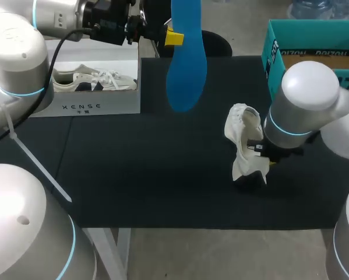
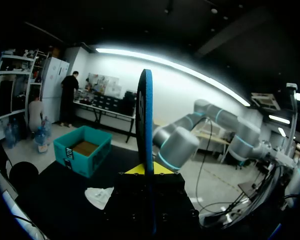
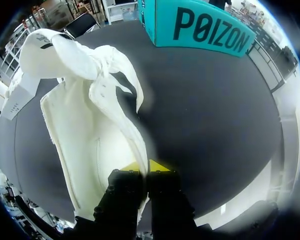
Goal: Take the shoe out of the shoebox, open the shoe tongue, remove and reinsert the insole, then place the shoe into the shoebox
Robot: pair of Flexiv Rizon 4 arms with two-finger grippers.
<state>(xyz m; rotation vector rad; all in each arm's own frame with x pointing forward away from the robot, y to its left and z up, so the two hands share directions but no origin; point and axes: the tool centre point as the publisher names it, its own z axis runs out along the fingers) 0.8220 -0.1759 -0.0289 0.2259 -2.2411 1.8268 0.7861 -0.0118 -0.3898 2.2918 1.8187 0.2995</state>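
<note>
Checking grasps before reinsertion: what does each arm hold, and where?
Left jaws: flat blue insole, near one end. Right jaws: white fabric shoe, by its side wall.

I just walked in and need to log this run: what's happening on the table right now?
The left tool holds a blue insole up on end, high above the black mat. The right tool grips a white shoe by an edge of its upper, over the mat's right half. The insole is out of the shoe and not yet back in. The white shoebox at the left holds a second shoe.
</note>
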